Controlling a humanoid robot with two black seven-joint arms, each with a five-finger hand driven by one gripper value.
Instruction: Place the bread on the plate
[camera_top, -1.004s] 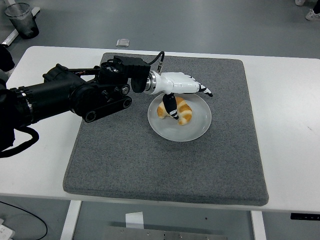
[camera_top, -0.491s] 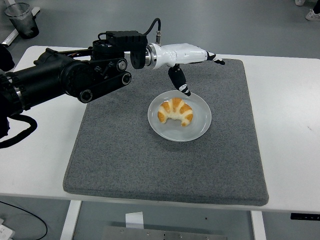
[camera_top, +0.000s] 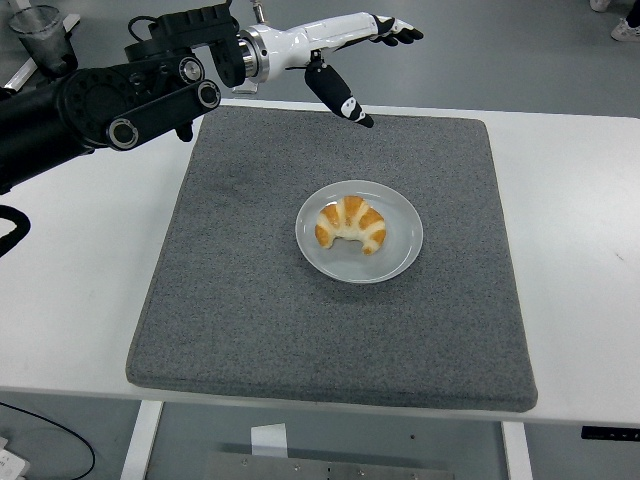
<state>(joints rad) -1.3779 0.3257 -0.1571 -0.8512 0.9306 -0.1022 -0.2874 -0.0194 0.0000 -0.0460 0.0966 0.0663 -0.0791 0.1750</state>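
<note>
1. Bread (camera_top: 352, 223), a golden croissant with paler bands across its curved back, lies on the plate (camera_top: 390, 262), slightly toward the plate's far left side, touched by nothing.
2. That plate is white, round and shallow, and it sits on the grey mat (camera_top: 250, 320), a little beyond the mat's middle.
3. Under the mat is the white table (camera_top: 580, 250), whose bare top shows to either side of the mat and along its near edge.
4. Up past the mat's far edge, the left hand (camera_top: 345, 50) hangs in the air, well apart from the plate and holding nothing.
5. Its white-shelled fingers (camera_top: 395, 30) are stretched out flat, pointing away from the arm, while the dark thumb (camera_top: 338, 97) angles down toward the mat's far edge; the hand is released.
6. Behind the hand, the black left arm (camera_top: 110, 95) reaches in above the table's far left corner, off the mat's left side.
7. Beyond that corner, on the floor, stands a dark bin (camera_top: 42, 38).
</note>
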